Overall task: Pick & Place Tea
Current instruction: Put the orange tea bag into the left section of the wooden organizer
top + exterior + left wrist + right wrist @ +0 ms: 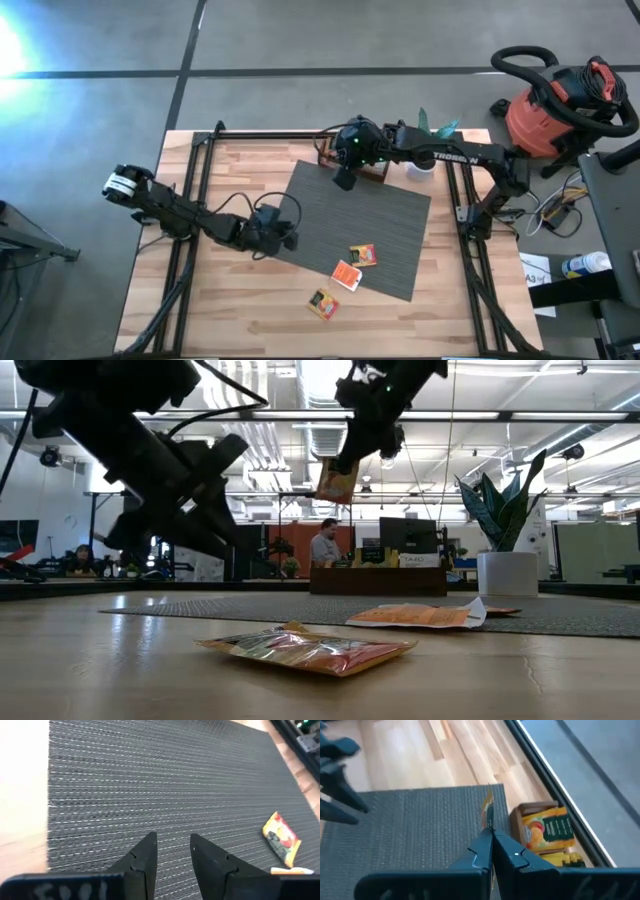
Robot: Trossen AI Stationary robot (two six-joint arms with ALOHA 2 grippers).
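The right tool [490,836] pinches a sachet [337,480] above the mat [330,215] by the tray [547,832]; the left tool [172,851], parted and empty, hovers over the mat's edge.

I read one marking only: white "TROSSEN" lettering, partly legible, on the right arm [452,157], on the link just outside the grey ribbed mat [370,215]. Print on the tea sachets [362,255] lying on that mat is too small for me to read.
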